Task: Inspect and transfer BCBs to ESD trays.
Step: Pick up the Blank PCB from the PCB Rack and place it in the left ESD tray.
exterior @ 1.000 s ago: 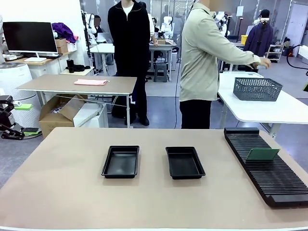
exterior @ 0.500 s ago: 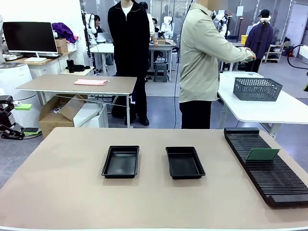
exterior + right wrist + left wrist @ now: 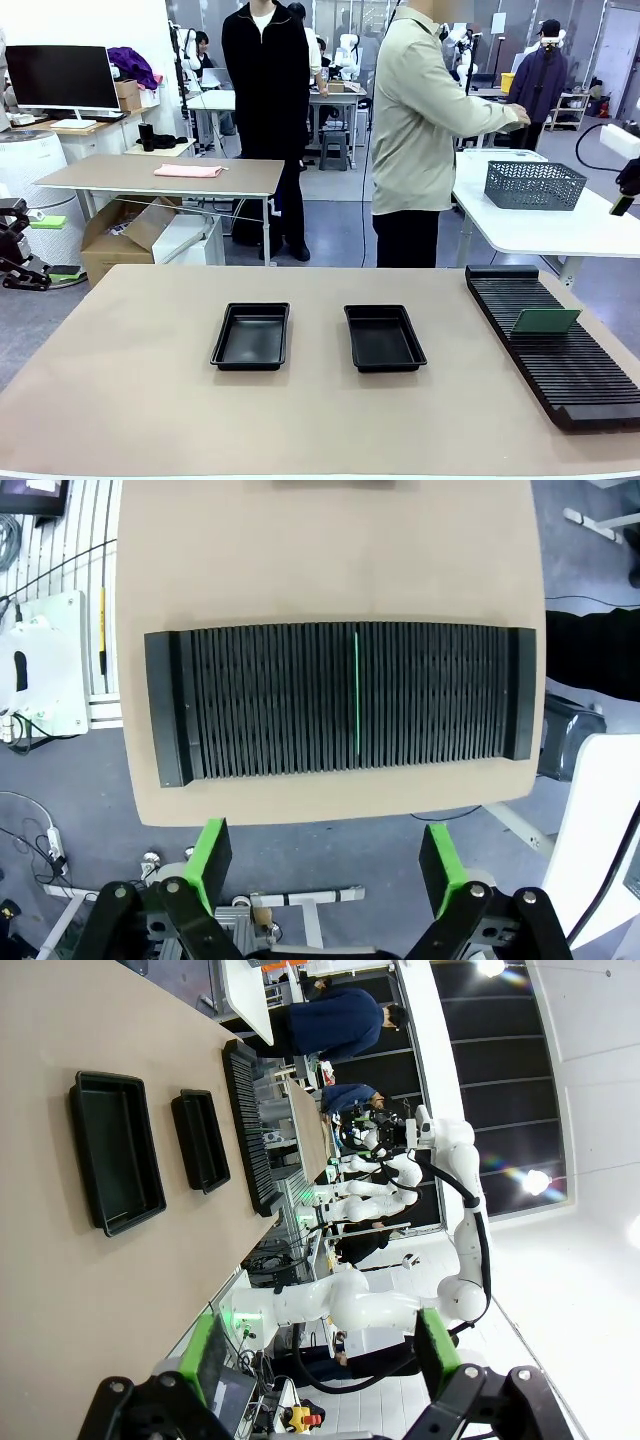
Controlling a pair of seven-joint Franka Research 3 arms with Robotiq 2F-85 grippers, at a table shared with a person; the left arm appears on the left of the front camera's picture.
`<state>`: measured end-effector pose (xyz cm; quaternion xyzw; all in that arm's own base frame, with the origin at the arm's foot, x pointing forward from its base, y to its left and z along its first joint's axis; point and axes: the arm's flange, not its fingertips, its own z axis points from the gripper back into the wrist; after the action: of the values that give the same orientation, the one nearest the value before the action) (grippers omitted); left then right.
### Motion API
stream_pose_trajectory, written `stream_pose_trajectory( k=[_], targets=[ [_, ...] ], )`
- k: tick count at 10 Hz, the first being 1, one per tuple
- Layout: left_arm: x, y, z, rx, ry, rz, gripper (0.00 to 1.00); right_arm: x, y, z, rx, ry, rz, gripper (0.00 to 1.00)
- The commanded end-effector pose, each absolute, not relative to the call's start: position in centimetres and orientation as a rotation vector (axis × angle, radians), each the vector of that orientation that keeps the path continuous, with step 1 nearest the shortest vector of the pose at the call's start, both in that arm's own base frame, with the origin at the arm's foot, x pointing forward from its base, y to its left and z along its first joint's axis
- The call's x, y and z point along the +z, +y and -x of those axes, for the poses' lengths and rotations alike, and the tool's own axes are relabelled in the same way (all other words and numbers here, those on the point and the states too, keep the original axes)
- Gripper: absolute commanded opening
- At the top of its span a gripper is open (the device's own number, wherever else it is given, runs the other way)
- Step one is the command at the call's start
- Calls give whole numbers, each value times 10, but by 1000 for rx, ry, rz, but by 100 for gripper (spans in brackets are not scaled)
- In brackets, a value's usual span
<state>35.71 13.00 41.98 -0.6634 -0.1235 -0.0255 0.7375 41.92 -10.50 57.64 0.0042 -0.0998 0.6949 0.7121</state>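
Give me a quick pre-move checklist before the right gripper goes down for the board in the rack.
1. The right gripper is open: ok.
2. The board stands in a slot of the rack, below the right gripper: ok.
3. Both ESD trays are empty, the left tray and the right tray: ok.
4. The left gripper is open and off to the side of the trays: ok.
5. The person is turned to another table, hands off ours: ok.
6. The board's faces are free of defects: cannot tell; it shows edge-on or too small.
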Motion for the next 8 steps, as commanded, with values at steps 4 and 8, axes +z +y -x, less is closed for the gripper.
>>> stream_pose_trajectory(
  k=[4, 8],
  targets=[
    [421, 130, -358, -54, -279, 1462, 100, 522, -83, -411, 1586, -281, 25, 100],
    [421, 130, -358, -54, -279, 1462, 100, 476, -71, -412, 1554, -286, 83, 100]
  ],
)
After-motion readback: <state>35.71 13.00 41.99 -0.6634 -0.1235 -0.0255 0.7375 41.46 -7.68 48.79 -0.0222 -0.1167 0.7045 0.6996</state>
